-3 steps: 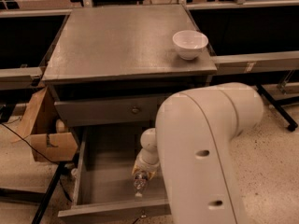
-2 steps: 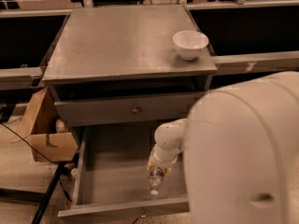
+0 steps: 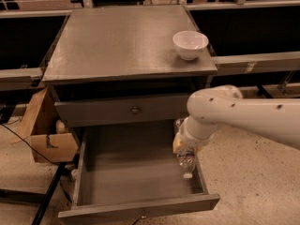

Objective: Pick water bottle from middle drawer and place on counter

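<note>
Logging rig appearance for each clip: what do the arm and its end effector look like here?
The arm is a smooth, rounded off-white shell with small dark dots along it and a ringed cylindrical wrist. The end effector, over the middle drawer's right side, shows a yellowish patch; no cables visible.

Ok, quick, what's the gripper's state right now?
Gripper: closed on the water bottle, which hangs cap down at the right side of the open middle drawer.

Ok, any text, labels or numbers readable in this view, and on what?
No text can be read.
Label band on the water bottle, by the claw over the middle drawer: too blurred.
Pale sticker on the rail beside the counter: too small.
</note>
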Robot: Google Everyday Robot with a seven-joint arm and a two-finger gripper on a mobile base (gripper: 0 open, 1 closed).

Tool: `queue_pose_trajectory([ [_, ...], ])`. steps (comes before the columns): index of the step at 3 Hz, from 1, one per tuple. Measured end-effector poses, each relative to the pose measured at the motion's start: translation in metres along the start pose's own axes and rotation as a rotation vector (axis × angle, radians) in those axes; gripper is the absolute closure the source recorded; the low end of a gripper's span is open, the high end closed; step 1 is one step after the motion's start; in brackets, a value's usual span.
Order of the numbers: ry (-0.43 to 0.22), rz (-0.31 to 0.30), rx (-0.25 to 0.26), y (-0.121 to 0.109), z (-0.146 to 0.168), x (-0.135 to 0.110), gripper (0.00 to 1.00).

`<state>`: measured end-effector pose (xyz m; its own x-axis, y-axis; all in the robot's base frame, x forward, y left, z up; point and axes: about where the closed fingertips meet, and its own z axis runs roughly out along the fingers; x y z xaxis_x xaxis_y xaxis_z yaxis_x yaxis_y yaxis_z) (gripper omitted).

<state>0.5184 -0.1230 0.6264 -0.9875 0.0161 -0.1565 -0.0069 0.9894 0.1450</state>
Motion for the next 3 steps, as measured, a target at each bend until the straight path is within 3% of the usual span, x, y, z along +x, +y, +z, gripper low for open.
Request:
queue_pose_trajectory([
  [1, -0.157, -0.168, 0.040, 0.007, -0.128, -0.039, 1.00],
  [2, -0.282, -0.269, 0.059, 0.028, -0.221, -0.075, 1.00],
  [3, -0.358, -0.364, 0.006, 0.063, -0.269, -0.118, 1.00],
])
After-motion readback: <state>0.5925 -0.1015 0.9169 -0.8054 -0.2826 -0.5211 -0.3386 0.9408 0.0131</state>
